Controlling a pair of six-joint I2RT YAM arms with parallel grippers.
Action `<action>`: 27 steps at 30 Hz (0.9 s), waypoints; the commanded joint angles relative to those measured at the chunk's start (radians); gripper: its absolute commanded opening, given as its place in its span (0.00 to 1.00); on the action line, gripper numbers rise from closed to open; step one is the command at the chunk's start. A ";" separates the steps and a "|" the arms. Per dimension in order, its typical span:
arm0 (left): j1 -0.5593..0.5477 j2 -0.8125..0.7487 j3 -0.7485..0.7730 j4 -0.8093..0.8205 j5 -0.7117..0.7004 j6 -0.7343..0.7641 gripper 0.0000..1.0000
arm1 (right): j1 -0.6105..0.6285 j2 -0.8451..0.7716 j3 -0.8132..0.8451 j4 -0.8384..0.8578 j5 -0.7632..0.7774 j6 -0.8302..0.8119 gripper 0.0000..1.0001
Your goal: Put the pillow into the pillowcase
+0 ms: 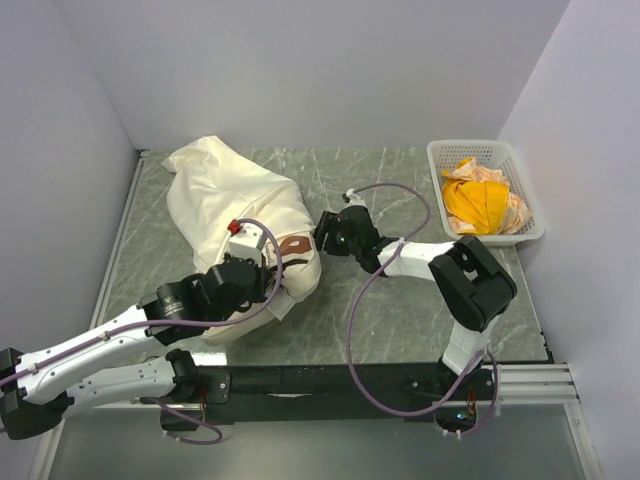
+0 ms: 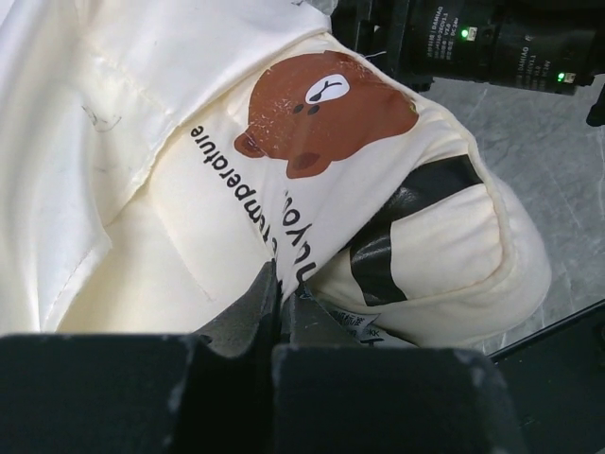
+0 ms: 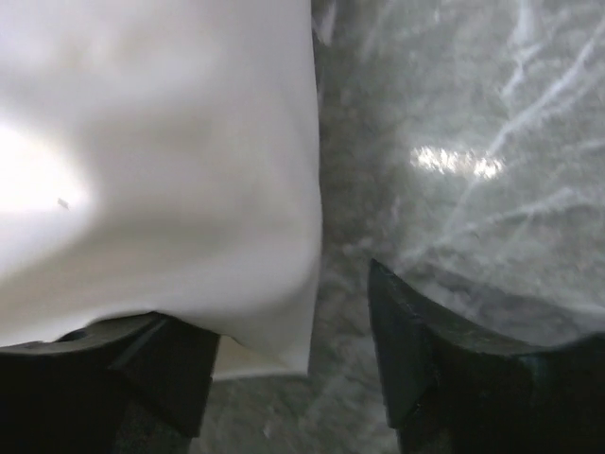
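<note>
The cream pillowcase (image 1: 225, 190) lies bunched at the left-centre of the table with the plump pillow (image 1: 303, 277) in its mouth. In the left wrist view the pillow's corner (image 2: 463, 255), marked with black stripes, bulges out beside small white tags (image 2: 364, 326). My left gripper (image 2: 281, 284) is shut on the pillow's own cover that carries a brown bear print (image 2: 321, 113); from above, the left gripper (image 1: 268, 268) sits at the sack's near end. My right gripper (image 1: 322, 235) stands open at the right side. The pillowcase's hem (image 3: 161, 170) hangs between the right gripper's (image 3: 284, 312) fingers.
A white basket (image 1: 440, 160) holding orange-yellow cloth (image 1: 480, 200) stands at the back right. Grey marbled table (image 3: 454, 161) shows to the right of the fabric. The right arm's black body (image 2: 473, 43) is close beside the pillow. Walls close in the table at the left, back and right.
</note>
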 commanded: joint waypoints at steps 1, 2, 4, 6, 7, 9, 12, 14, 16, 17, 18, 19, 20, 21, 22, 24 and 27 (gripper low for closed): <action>0.006 -0.034 0.095 0.010 -0.009 -0.035 0.01 | 0.010 0.007 0.087 0.073 0.076 0.008 0.62; 0.006 -0.033 0.102 0.006 -0.012 -0.035 0.01 | 0.010 0.008 0.113 0.064 0.088 0.008 0.56; 0.006 -0.020 0.113 0.013 -0.023 -0.031 0.01 | 0.010 0.002 0.147 -0.006 0.107 0.012 0.17; 0.009 0.029 0.133 0.016 -0.041 -0.035 0.01 | 0.010 -0.037 0.194 -0.092 0.146 0.020 0.00; 0.021 0.055 0.136 0.029 -0.046 -0.036 0.01 | 0.013 -0.068 0.194 -0.159 0.159 0.021 0.00; 0.058 0.159 0.141 0.051 -0.020 -0.042 0.01 | 0.011 -0.196 0.149 -0.198 0.170 0.026 0.00; 0.165 0.308 0.145 0.130 0.072 -0.071 0.01 | 0.014 -0.371 0.092 -0.272 0.133 0.023 0.00; 0.251 0.395 0.162 0.187 0.124 -0.106 0.01 | 0.031 -0.442 0.078 -0.364 0.115 0.014 0.00; 0.331 0.452 0.199 0.210 0.156 -0.126 0.01 | 0.045 -0.540 0.040 -0.394 0.087 0.011 0.00; 0.348 0.510 0.214 0.229 0.178 -0.134 0.01 | 0.047 -0.592 0.033 -0.408 0.072 0.014 0.00; 0.362 0.539 0.233 0.233 0.182 -0.137 0.01 | 0.050 -0.617 0.026 -0.436 0.070 0.011 0.00; 0.374 0.568 0.269 0.238 0.190 -0.140 0.01 | 0.048 -0.640 0.010 -0.442 0.064 0.011 0.00; 0.379 0.622 0.288 0.238 0.198 -0.149 0.01 | 0.048 -0.665 0.004 -0.445 0.055 0.009 0.00; 0.382 0.644 0.308 0.233 0.198 -0.160 0.01 | 0.045 -0.660 0.009 -0.486 0.056 0.000 0.00; 0.380 0.658 0.331 0.243 0.201 -0.166 0.01 | 0.040 -0.647 0.035 -0.515 0.068 -0.006 0.00; 0.371 0.652 0.320 0.316 0.270 -0.168 0.01 | 0.022 -0.601 0.044 -0.551 0.084 -0.026 0.00; 0.344 0.642 0.319 0.335 0.297 -0.168 0.01 | -0.009 -0.564 0.023 -0.528 0.064 -0.029 0.00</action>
